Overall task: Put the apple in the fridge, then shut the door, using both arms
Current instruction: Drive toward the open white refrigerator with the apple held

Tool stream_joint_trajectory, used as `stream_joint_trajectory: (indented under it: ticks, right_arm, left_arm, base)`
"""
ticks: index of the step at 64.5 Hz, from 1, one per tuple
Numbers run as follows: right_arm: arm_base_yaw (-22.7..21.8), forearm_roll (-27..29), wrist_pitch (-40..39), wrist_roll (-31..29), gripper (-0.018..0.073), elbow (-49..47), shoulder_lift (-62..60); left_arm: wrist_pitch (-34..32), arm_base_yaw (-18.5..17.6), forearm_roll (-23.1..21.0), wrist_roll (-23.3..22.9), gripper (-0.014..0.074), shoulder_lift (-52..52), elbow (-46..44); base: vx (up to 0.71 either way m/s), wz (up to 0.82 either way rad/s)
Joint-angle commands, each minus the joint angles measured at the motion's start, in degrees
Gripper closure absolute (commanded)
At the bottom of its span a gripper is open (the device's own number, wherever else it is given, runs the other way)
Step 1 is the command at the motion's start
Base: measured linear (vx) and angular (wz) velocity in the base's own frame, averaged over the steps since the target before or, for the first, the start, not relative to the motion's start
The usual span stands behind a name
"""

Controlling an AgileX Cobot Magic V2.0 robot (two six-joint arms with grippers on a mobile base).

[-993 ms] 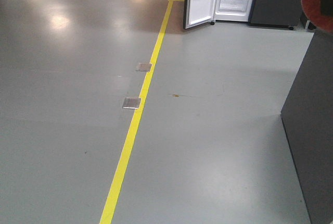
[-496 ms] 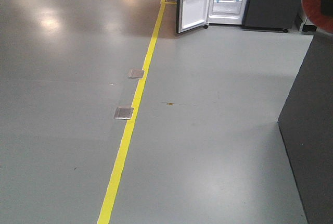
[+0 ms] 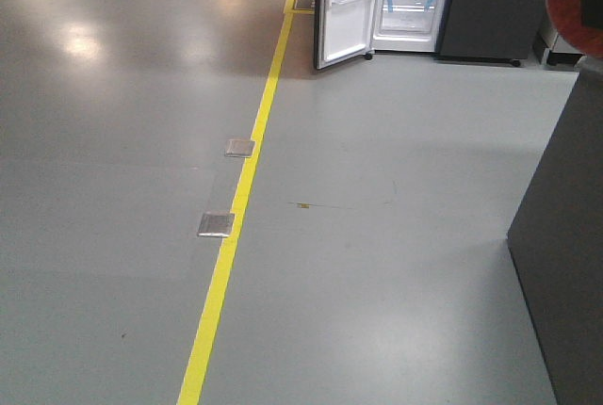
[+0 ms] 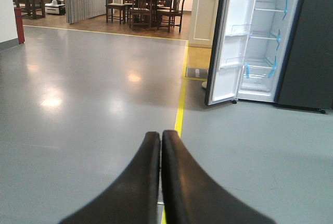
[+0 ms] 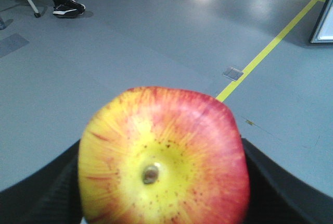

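Observation:
The apple [image 5: 166, 130], red and yellow with its stem dimple facing the camera, fills the right wrist view; my right gripper [image 5: 162, 156] is shut on it, with a black finger [image 5: 276, 182] at each side. The same apple [image 3: 577, 0] shows as a red blur at the front view's top right edge. The fridge [image 3: 410, 0] stands open at the far end of the floor, white shelves with blue tape showing. Its door [image 3: 344, 9] is swung out to the left. In the left wrist view the fridge [image 4: 263, 41] and door [image 4: 229, 47] are ahead to the right. My left gripper [image 4: 160, 136] is shut and holds nothing.
A yellow floor line [image 3: 231, 245] runs toward the fridge, with two metal floor plates [image 3: 216, 224] beside it. A dark grey counter side [image 3: 565, 254] stands close on the right. Dining chairs [image 4: 140, 8] are far back; a person's shoe [image 5: 67, 8] is at the upper left.
In the front view the fridge, the floor plates and the yellow line have slid downward and the fridge slightly left, so the view has moved toward the fridge. The apple stays at the top right edge.

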Motion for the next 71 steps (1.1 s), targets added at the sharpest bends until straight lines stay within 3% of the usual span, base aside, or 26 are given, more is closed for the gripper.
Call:
stream_joint_trajectory:
  ticks: [1, 71]
  right_arm:
    - [-0.1, 2.7, -3.6, -0.1, 0.0566, -1.8, -0.5]
    - [-0.1, 2.7, -3.6, -0.1, 0.0566, -1.8, -0.5]
  left_arm:
    - [-3.9, -0.4, -0.2, -0.5, 0.0603, -0.8, 1.6]
    - [-3.9, -0.4, -0.2, -0.5, 0.0603, -0.8, 1.6]
  base:
    - [0.21, 0.03]
    - [0.2, -0.01]
